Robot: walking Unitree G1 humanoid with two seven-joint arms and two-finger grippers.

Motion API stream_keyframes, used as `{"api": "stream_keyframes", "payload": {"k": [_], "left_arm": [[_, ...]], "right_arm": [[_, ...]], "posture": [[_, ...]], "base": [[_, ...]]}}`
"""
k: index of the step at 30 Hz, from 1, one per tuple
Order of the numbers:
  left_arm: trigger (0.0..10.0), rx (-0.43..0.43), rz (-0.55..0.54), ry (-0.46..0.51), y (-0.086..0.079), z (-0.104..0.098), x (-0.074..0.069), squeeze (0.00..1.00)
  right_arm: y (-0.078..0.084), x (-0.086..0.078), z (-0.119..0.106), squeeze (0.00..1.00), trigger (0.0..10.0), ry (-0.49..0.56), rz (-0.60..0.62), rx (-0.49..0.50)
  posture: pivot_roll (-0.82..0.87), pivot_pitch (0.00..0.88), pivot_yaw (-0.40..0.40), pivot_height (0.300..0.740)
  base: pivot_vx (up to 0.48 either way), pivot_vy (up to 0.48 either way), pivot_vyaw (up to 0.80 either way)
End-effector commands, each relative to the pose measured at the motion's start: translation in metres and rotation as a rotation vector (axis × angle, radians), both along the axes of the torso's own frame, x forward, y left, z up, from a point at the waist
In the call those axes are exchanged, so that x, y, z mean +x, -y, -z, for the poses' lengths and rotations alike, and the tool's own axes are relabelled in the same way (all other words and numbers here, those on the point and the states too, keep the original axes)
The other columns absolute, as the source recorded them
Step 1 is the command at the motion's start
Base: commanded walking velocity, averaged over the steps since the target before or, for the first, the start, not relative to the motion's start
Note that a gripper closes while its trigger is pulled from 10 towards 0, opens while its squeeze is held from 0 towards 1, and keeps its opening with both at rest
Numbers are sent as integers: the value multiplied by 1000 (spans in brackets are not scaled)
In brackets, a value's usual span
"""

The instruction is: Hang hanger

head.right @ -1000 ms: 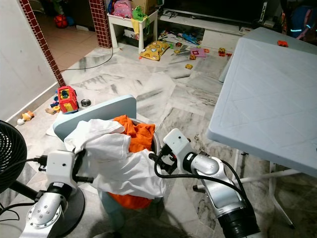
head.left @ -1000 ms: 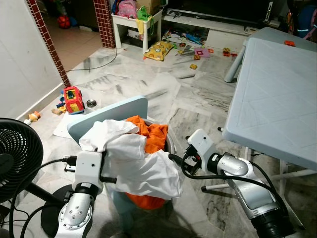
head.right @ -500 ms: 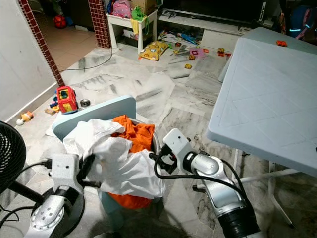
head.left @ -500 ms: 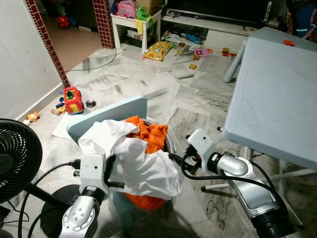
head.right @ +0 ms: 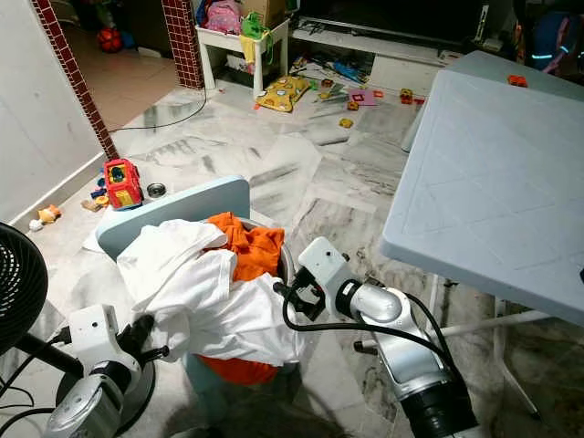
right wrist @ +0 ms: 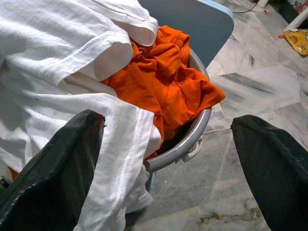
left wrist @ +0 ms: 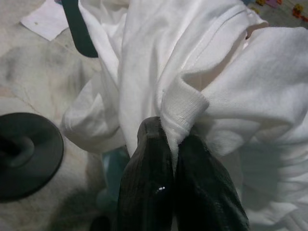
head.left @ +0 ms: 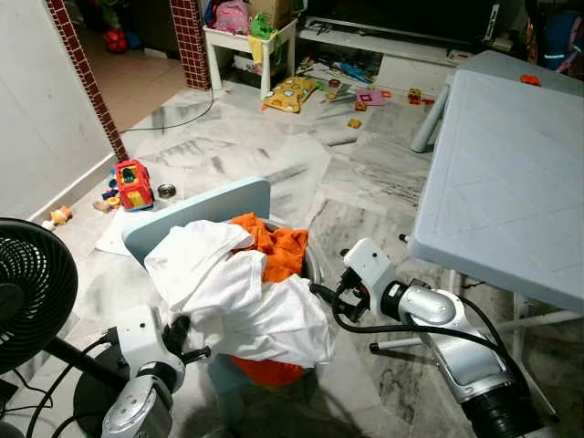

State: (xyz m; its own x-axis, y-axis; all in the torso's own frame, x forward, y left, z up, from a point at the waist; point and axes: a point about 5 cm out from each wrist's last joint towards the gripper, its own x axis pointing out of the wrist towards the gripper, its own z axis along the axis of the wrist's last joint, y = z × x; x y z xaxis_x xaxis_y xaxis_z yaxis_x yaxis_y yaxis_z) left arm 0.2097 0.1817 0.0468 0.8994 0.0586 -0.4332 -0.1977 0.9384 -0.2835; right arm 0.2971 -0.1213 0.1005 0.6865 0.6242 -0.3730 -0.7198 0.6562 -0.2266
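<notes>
White garment [head.left: 239, 294], soft knit cotton with ribbed hem, heaped over round grey basin [right wrist: 188, 140], spilling past near rim. Crumpled orange cloth [head.left: 281, 248] at far rim. Left gripper [left wrist: 175, 144] pinched tight on ribbed white fold. Right gripper [right wrist: 166, 163] spread wide beside basin rim, holding nothing. Pale blue chair [head.left: 201, 208] behind.

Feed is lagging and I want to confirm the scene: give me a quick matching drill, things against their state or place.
Things:
1. left gripper
2. right gripper
3. orange garment
4. fan

States or places:
A. open beside the basin
B. on the floor at the robot's left
C. pinching the white shirt
D. in the basin, under white cloth

Pairs: 1-C, 2-A, 3-D, 4-B
</notes>
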Motion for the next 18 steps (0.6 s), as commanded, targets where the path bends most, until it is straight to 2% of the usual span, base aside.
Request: {"api": "stream_keyframes", "payload": {"k": [1, 10, 11, 12, 18], "left_arm": [[10000, -2, -17, -13, -3, 1, 0, 0], [10000, 13, 13, 32, 0, -7, 5, 0], [10000, 25, 24, 47, 1, -9, 7, 451], [10000, 26, 28, 59, 2, -11, 9, 1000], [10000, 76, 34, 74, 1, -16, 13, 1000]], "right_arm": [[0, 2, -1, 0, 10000, 4, -4, -5], [0, 2, -1, 0, 10000, 6, -8, -8], [0, 2, -1, 0, 10000, 7, -9, -10], [0, 2, -1, 0, 10000, 7, -9, -10], [0, 2, 0, 0, 10000, 7, -7, -11]], "posture": [[-18, 77, -40, 740], [-18, 76, -43, 740], [-19, 75, -42, 740], [-19, 75, -42, 740], [-21, 75, -40, 740]], "base": [[0, 0, 0], [0, 0, 0], [0, 0, 0], [0, 0, 0], [0, 0, 0]]}}
